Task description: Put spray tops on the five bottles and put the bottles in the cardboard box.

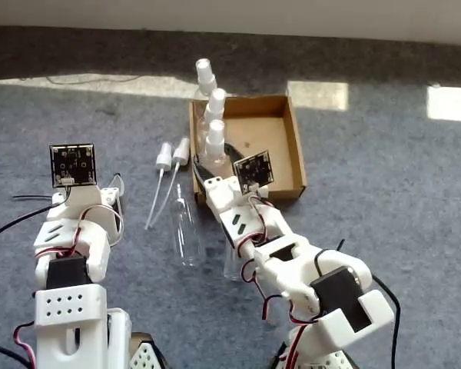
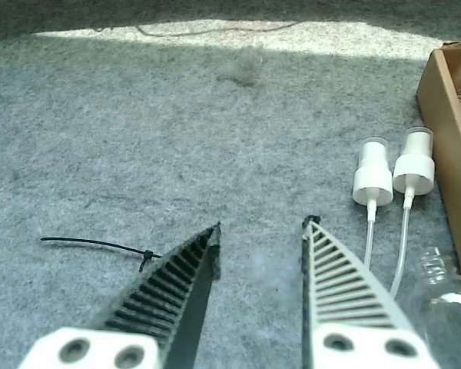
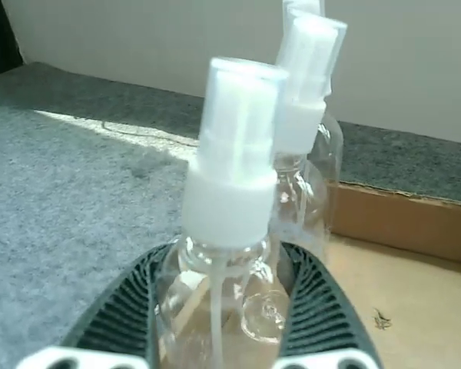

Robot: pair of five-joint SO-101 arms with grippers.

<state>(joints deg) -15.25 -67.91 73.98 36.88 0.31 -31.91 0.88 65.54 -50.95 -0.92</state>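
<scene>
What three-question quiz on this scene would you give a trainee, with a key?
1. True or false: the left tool is open and empty.
2. How many loose tops lie on the carpet?
3. The right tool grips: A, a capped bottle; B, a loose top; C, an uncapped bottle.

Key: 1 true; 2 two; 3 A.
</scene>
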